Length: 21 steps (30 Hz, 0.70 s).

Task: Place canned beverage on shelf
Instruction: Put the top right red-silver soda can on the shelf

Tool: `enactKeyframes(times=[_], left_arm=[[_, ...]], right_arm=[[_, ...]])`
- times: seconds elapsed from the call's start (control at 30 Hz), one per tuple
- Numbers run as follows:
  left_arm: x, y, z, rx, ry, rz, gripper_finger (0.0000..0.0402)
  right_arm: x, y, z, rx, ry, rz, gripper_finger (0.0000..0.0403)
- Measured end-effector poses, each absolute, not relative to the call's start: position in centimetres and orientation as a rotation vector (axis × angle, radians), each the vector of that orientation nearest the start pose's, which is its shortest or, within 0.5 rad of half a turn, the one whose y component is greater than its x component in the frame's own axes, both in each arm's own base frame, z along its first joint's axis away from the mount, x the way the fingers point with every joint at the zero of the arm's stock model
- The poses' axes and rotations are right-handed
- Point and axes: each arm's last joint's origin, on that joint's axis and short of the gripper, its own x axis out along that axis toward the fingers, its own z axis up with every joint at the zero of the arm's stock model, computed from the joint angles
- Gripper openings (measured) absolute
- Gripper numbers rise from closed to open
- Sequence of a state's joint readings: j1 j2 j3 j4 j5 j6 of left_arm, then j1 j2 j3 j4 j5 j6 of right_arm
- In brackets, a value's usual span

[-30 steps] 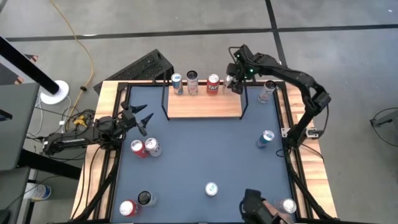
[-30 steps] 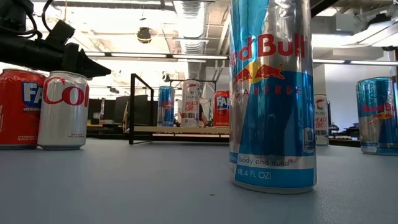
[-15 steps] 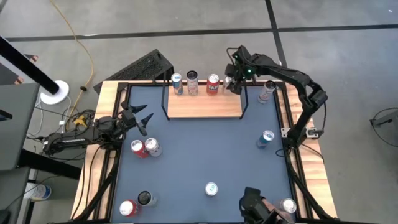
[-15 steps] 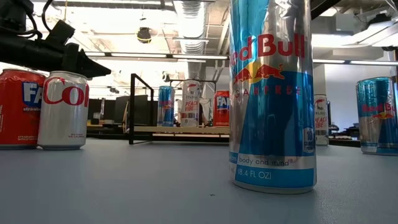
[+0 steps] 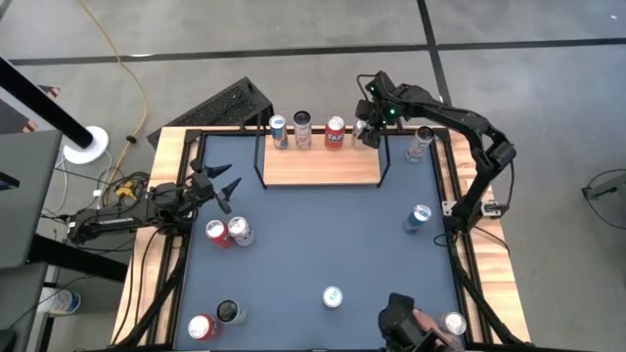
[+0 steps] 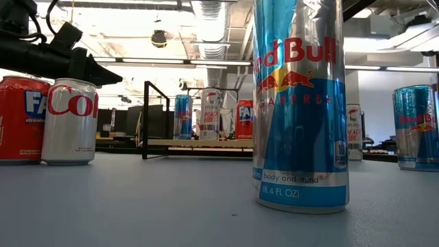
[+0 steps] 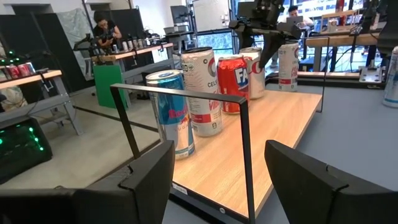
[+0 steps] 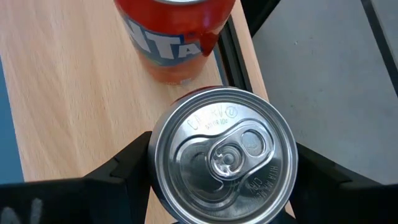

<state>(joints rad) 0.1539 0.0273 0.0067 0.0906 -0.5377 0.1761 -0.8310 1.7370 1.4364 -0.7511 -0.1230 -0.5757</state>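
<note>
Right gripper [image 5: 369,130] over the back right corner of the shelf [image 5: 321,168], fingers [image 8: 118,167] pressed against both sides of a silver-topped can [image 8: 222,163], pinching it upright above the wood board; whether its base touches the board, cannot tell; just beside it, a red can [image 5: 335,132], then a white can [image 5: 302,127] and a blue can [image 5: 279,131] in a row along the shelf's back edge. Left gripper [image 5: 224,189] well apart over the table's left side, fingers part open, holding nothing; near it, two cans [image 5: 227,232] standing on the blue table [image 5: 323,235].
</note>
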Motion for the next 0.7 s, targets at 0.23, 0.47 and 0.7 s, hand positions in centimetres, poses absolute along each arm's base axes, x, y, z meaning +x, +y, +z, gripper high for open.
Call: enactKeyframes(times=[0.23,0.47,0.7], left_arm=[[9.13,2.92,17.22,0.155,-0.01,0.696,0.024],[9.13,2.92,17.22,0.155,-0.009,0.696,0.024],[9.13,2.92,17.21,0.155,-0.009,0.695,0.024]], right_arm=[[24.81,-26.56,26.48,-0.026,1.095,-0.362,0.0277],[24.89,-26.53,26.5,-0.041,1.095,-0.354,0.0277],[24.89,-26.53,26.5,-0.041,1.093,-0.35,0.0277]])
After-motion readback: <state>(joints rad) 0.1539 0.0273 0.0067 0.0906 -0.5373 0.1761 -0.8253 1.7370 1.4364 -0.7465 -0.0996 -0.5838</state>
